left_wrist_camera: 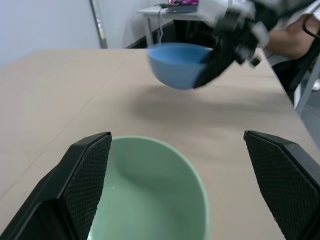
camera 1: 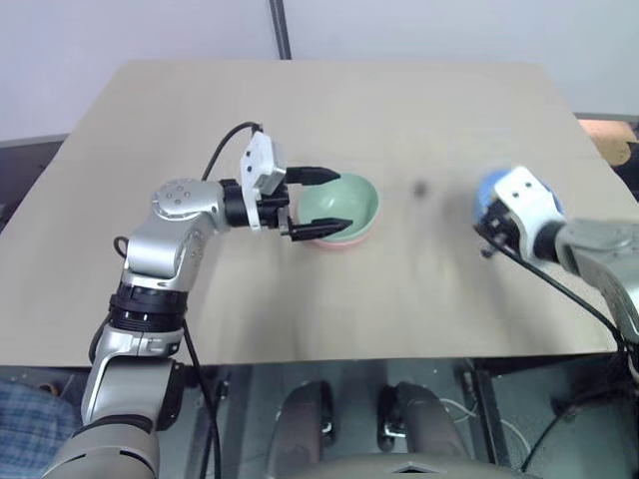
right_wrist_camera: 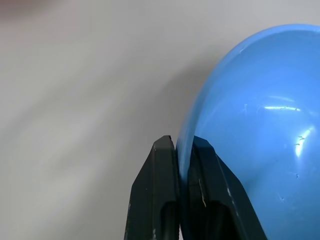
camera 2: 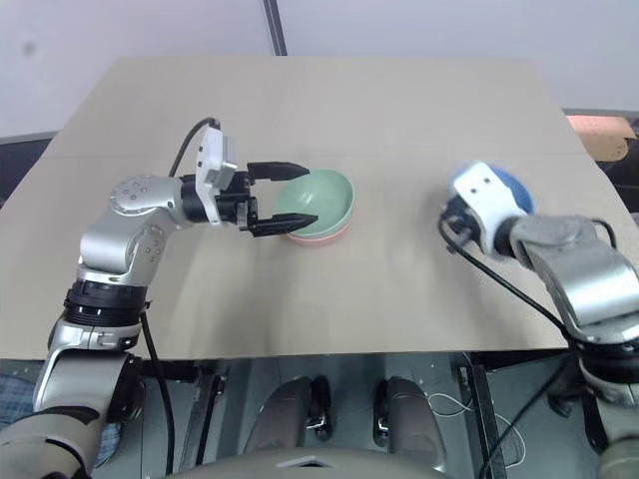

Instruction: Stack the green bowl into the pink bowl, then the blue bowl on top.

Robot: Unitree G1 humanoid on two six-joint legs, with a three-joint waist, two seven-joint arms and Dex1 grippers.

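Note:
The green bowl (camera 1: 342, 203) sits nested in the pink bowl (camera 1: 339, 240), whose rim peeks out beneath it, at the middle of the table. My left gripper (camera 1: 318, 201) stands open at the green bowl's left rim, one finger on either side, touching nothing that I can see. The blue bowl (left_wrist_camera: 179, 62) hangs above the table at the right, held by its rim. My right gripper (right_wrist_camera: 182, 146) is shut on that rim, one finger inside the bowl and one outside. In the head views my right wrist covers most of the blue bowl (camera 1: 486, 190).
The tan table (camera 1: 329, 110) is bare around the bowls. A metal pole (camera 1: 283, 30) rises behind the far edge. Clutter (camera 1: 611, 138) lies past the right edge.

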